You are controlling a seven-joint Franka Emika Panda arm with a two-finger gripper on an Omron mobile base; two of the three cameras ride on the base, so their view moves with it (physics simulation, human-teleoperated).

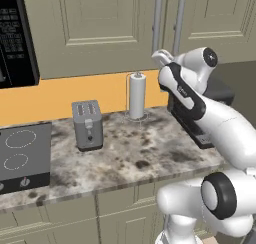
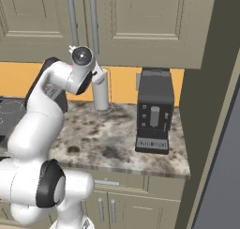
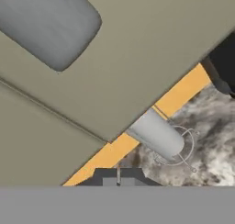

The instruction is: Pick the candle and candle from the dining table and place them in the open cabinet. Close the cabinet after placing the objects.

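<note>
Both panelled beige-olive cabinet doors (image 2: 140, 26) look shut, so the task seems nearly done; gripper (image 3: 118, 178) fully closed on nothing, near grey bar handle (image 3: 53, 28).

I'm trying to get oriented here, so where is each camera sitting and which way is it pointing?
Left base view: behind the arm's left, facing the counter, toaster and cabinet; arm at right.
Right base view: behind its right, facing the coffee machine; arm at left.
Hand view: looks along the shut claw at the cabinet.
All share the paper-towel roll.
</note>
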